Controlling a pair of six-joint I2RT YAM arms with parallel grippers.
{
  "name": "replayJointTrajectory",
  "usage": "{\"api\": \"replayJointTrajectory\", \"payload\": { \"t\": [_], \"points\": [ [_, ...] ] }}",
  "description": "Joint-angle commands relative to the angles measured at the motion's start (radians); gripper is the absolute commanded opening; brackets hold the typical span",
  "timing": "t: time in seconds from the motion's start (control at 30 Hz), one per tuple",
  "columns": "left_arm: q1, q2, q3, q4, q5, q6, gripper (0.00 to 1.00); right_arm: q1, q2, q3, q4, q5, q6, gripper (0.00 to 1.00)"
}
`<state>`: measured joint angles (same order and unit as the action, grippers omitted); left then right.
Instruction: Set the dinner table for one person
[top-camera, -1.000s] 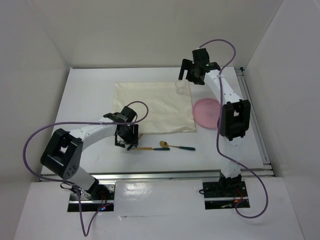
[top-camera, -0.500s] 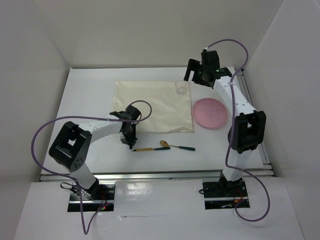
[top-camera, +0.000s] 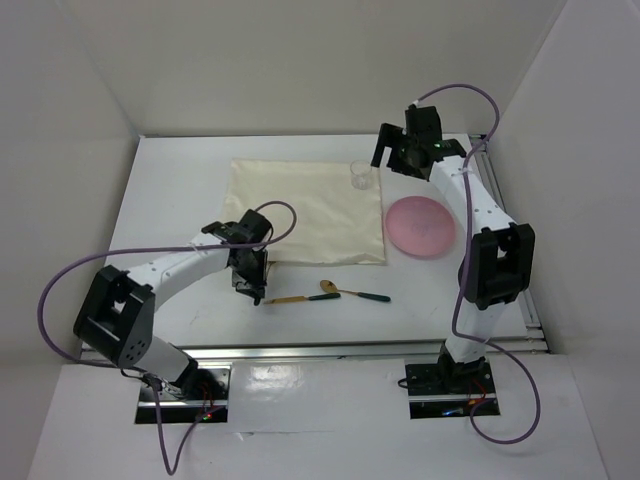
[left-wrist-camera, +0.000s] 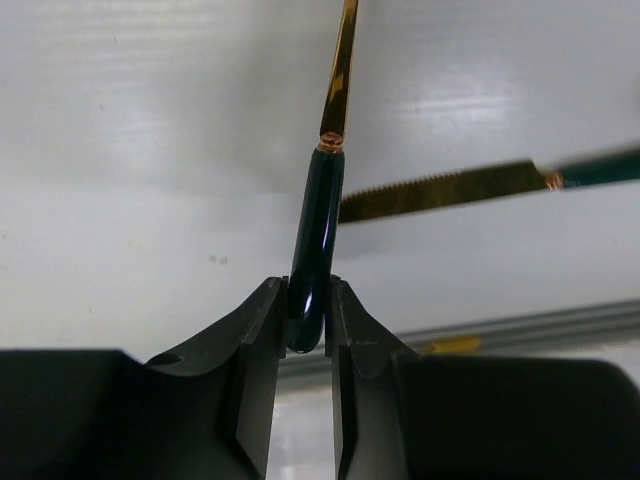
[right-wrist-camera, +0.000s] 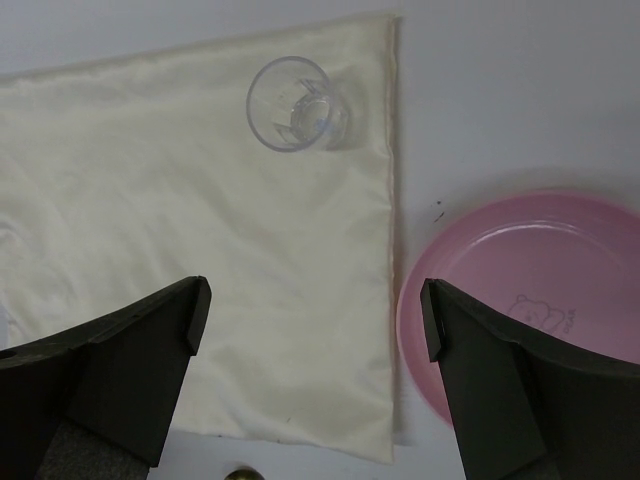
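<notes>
L gripper (top-camera: 252, 287) is sitting low over the near-centre part of the dinner table (top-camera: 175, 195), just near of the cream cloth (top-camera: 310, 210). It is clamping the dark green handle of a gold-shafted utensil (left-wrist-camera: 315, 230) between both fingers (left-wrist-camera: 250, 350), w/ the shaft pointing away to the right. Can't tell whether the utensil's far end is touching the top. A knife (left-wrist-camera: 450, 190) w/ a serrated gold blade & green handle is lying just right of it, and what looks like a spoon bowl (top-camera: 328, 288) is showing beside the handle. R gripper (right-wrist-camera: 312, 320) is hovering over the far-right area w/ jaws spread wide, gripping nothing. Below it a clear glass (right-wrist-camera: 298, 103) is standing on the cloth's far-right corner, and a pink plate (right-wrist-camera: 530, 300) is lying on the bare top just right of the cloth. The white table is lying under everything, w/ metal rails (top-camera: 330, 348) running along its near & right edges.
</notes>
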<state>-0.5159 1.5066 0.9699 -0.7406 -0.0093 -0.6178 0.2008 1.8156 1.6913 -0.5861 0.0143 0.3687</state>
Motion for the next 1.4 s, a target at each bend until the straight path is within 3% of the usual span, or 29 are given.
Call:
{"api": "replayJointTrajectory", "payload": {
  "t": [0.0,0.57,0.77,0.9,1.13,1.27,1.37],
  "points": [
    [-0.007,-0.08,0.021,-0.101,0.098,0.018,0.0,-0.009,-0.061,-0.01,0.039,0.009,-0.002,1.0],
    [-0.007,-0.172,0.233,-0.405,0.15,0.053,0.0,-0.018,-0.124,-0.061,0.039,0.009,-0.002,1.0],
    [-0.007,-0.144,0.282,-0.465,0.127,0.069,0.0,-0.028,-0.133,-0.061,0.039,0.009,-0.002,1.0],
    [-0.007,-0.134,0.315,-0.479,0.005,0.056,0.0,-0.028,-0.151,-0.07,0.039,0.009,-0.002,1.0],
    [0.122,0.122,0.638,-0.304,-0.064,0.033,0.0,-0.028,-0.17,-0.101,0.04,-0.033,0.007,1.0],
    [0.175,0.375,0.831,-0.279,-0.149,0.023,0.0,-0.028,-0.19,-0.145,0.04,-0.033,0.007,1.0],
    [0.195,0.48,0.937,-0.279,-0.199,0.023,0.0,-0.037,-0.211,-0.18,0.031,-0.042,0.016,1.0]
  ]
}}
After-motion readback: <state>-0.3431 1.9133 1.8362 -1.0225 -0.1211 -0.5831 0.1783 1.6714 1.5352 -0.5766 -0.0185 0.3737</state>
